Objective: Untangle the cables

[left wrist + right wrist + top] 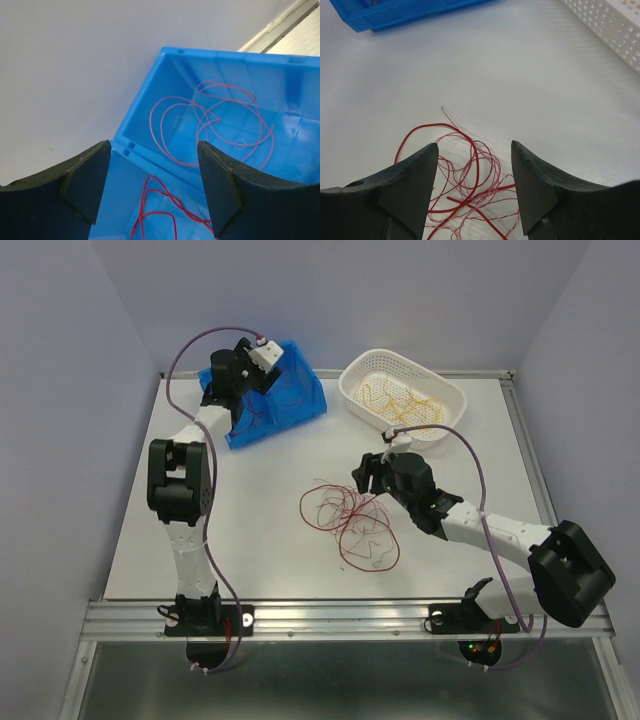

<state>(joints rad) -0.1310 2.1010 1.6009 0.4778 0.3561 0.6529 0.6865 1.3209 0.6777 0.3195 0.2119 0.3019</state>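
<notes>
Here, a smooth white worktop [260,530] sits boxed in by plain lilac walls [60,390], with a metal rail [340,618] along its near edge. My left claw [154,170] hangs open and empty over a blue bin [295,390] at the far left, where a few red cables [220,120] lie looped. My right claw [475,170] is open too, gripping nothing, just above a red tangle [350,525] mid-worktop. A white perforated basket [360,412] at the far right holds yellow cables [400,400].
</notes>
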